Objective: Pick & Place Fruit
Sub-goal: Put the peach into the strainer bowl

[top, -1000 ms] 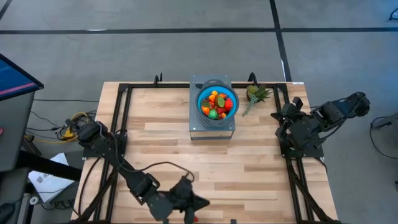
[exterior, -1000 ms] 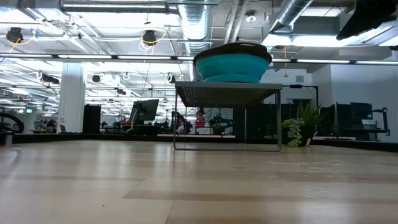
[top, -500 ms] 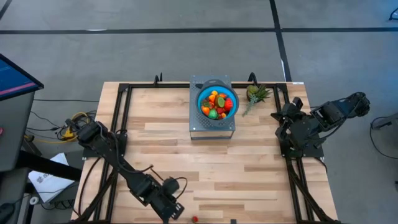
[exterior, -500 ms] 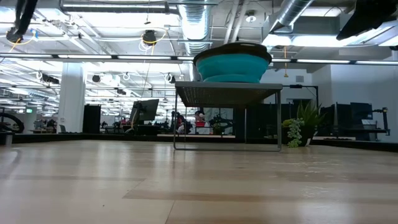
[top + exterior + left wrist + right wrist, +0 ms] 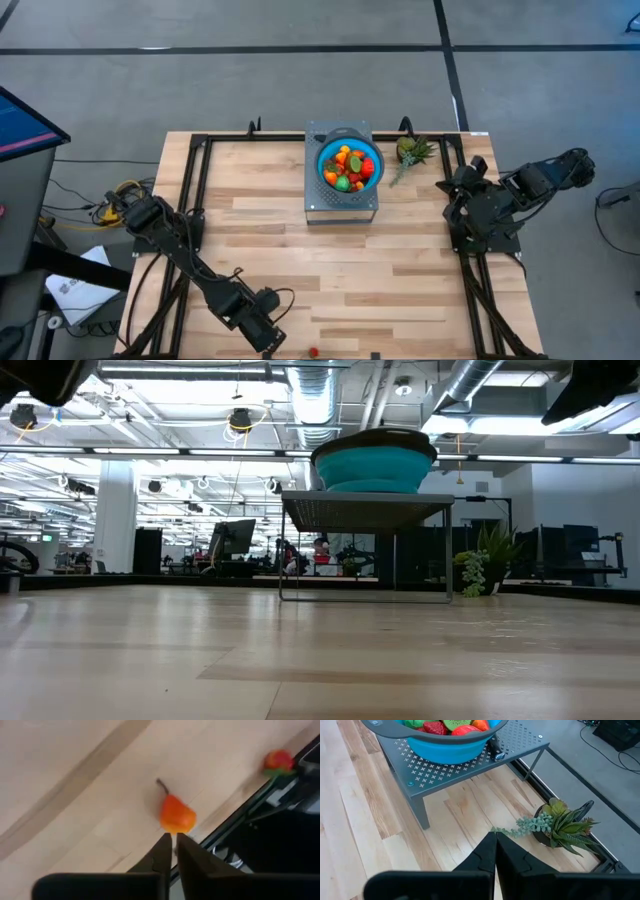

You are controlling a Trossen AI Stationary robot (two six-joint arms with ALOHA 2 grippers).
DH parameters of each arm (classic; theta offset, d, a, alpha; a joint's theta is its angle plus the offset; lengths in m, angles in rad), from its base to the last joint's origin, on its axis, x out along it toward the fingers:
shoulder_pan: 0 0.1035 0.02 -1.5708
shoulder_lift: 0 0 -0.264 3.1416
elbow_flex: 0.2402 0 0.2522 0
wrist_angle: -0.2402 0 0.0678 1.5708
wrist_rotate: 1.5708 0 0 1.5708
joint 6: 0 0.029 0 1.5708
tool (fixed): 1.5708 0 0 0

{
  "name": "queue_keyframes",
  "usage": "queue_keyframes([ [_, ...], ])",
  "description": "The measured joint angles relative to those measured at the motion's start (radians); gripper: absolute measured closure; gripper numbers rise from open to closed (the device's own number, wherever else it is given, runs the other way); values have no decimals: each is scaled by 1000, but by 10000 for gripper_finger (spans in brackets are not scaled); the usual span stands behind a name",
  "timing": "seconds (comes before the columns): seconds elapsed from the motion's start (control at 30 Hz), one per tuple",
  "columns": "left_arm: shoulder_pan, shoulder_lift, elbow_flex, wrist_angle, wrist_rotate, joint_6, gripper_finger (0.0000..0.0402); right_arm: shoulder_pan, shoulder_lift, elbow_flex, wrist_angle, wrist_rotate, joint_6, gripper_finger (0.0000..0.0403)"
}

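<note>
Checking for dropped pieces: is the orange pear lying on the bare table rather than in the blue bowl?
Yes, the orange pear lies on the wooden table, just ahead of the left claw.

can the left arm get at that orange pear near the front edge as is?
Probably yes. The left end effector hovers right by the orange pear, fingers nearly shut, with bare table around it. It would need to open first. A red fruit lies apart, not in the way.

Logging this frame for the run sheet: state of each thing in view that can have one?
left hand: shut, empty, just short of the orange pear
right hand: shut, empty, parked at the table's right edge
orange pear: loose on the table
blue bowl: upright on the metal stand, full of fruit
</note>
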Motion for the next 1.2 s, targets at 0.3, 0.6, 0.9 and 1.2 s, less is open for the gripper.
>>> queue_keyframes([
  [0.3,0,0,-26,38,46,34,246,0,0,0,0,0,0,403],
  [0.6,0,0,-26,49,-18,117,112,0,0,0,-7,0,0,403],
  [0.9,0,6,-88,187,-57,218,118,0,0,0,-9,1,-8,403],
  [1.2,0,7,-194,312,-22,220,128,0,0,0,-23,3,-8,403],
])
